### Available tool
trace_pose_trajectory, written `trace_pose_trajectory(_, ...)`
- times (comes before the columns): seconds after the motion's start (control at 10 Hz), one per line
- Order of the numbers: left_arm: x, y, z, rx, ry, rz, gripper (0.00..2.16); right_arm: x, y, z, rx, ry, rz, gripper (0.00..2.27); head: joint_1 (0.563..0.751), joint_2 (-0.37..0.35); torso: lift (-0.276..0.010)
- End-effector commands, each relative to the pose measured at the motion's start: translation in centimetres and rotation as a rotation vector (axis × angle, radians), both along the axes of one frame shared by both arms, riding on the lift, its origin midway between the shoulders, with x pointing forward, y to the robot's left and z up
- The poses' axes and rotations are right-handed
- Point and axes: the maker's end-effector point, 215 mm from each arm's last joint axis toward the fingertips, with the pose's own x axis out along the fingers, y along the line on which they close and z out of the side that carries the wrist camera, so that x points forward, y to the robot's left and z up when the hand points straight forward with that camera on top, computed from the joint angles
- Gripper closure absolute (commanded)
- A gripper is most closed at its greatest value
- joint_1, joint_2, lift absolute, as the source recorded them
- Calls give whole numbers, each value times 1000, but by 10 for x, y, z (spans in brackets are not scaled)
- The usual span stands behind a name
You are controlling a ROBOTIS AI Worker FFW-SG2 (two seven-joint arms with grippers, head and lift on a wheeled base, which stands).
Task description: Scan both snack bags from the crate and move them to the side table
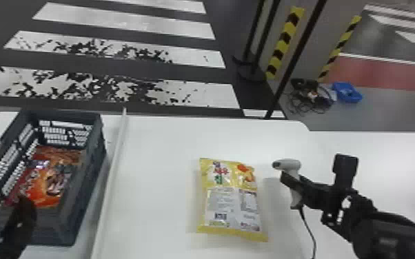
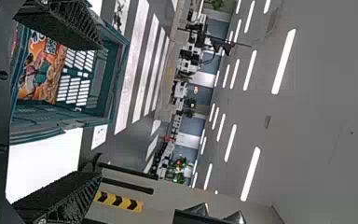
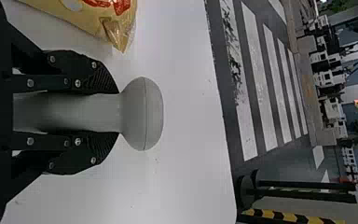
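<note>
At crate's near end, your left gripper has fingers apart; your right gripper clamps scanner beside yellow snack bag.

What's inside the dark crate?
An orange-and-red snack bag lies in the crate. The crate's near wall hides part of its floor from the head view, and anything under the bag is covered.

We find the left gripper at the head view's lower left, fingers spread wide apart in the left wrist view, and the right arm entering lower right, its right gripper pointing inward, black fingers closed to a narrower gap.
</note>
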Motion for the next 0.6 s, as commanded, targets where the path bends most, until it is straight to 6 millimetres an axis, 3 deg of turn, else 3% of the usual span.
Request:
trace_pose_trajectory(0.0,-2,2,1,3,-5,5,29,12,0,-16,-26,0,6,2246,695,-225,-95)
trace_pose_trajectory(0.2,-3,5,1,6,-9,10,29,11,-7,-27,-47,-6,-3,2246,695,-218,-95)
trace_pose_trajectory(0.3,-2,5,1,6,-13,8,29,8,-11,-31,-52,-2,-7,2098,695,-221,-95)
trace_pose_trajectory(0.5,0,2,1,1,-14,3,29,-2,-13,-36,-52,6,0,-2,695,-228,-95)
